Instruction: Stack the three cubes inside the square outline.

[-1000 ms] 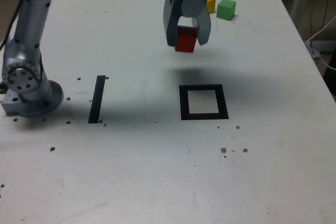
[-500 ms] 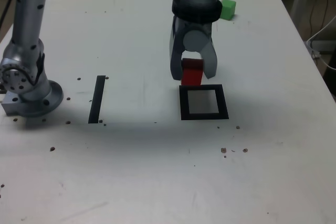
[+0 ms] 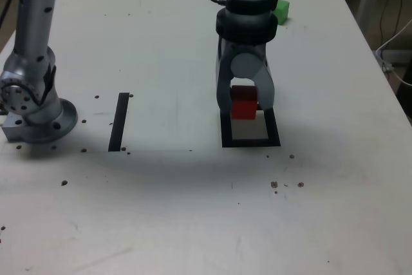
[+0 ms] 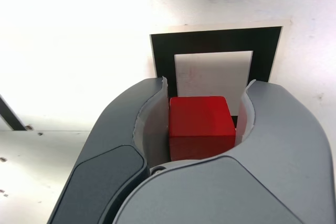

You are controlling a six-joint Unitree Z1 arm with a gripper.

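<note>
Over the square outline [image 3: 250, 127] now: red cube [image 3: 244, 102] clamped in the gripper [image 3: 246, 104], carried across from near the green cube [image 3: 280, 10] a second ago and lowered. It hangs at the frame's far edge, seemingly not seated yet. Yellow cube is hidden behind the arm. First placement looks imminent.

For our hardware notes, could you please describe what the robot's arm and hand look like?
The silver-grey metal arm rises from a round base with dark bolt holes. A black collar ring and black cable sit above the hand, whose two curved grey fingers have pale inner pads.
</note>
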